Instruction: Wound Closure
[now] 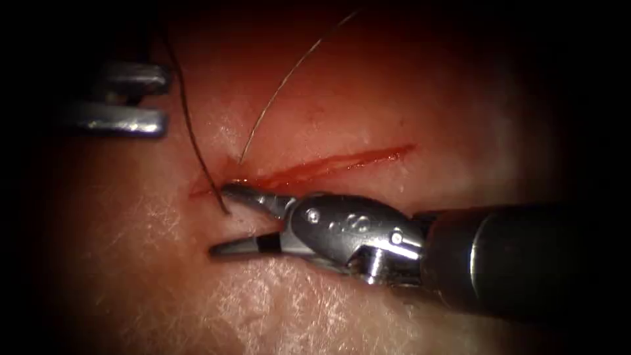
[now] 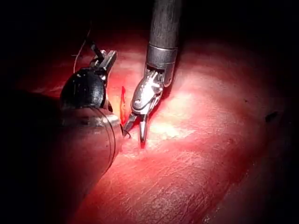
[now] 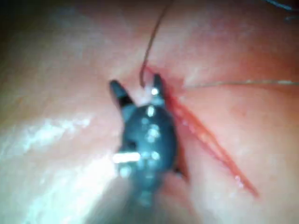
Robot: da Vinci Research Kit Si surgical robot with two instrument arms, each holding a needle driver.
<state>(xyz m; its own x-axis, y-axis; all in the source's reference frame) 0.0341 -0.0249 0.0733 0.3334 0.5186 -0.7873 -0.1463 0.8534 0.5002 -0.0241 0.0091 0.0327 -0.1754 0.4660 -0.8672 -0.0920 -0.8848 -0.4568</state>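
**Right jaws spread at the cut's left end; needle not made out**

Fingertips of the right tool (image 1: 220, 220) stand spread apart and hold nothing. In the endoscope view the upper tip lies at the left end of the cut (image 1: 315, 169), the lower tip rests on the tissue (image 1: 164, 283) below it. A dark thread (image 1: 190, 125) runs down to the cut's left end beside the upper tip; a pale thread (image 1: 282, 85) rises from the same spot toward the top edge. The left tool (image 1: 141, 98) sits near the tissue's upper left edge, well apart from the cut, jaws parted, gripping nothing visible.

Left wrist view: right tool (image 2: 136, 130) open over the cut (image 2: 123, 105), left tool (image 2: 105, 58) beside it.

Right wrist view: open jaws (image 3: 135, 88) at the cut's (image 3: 210, 144) end, thread (image 3: 149, 46) between the tips.
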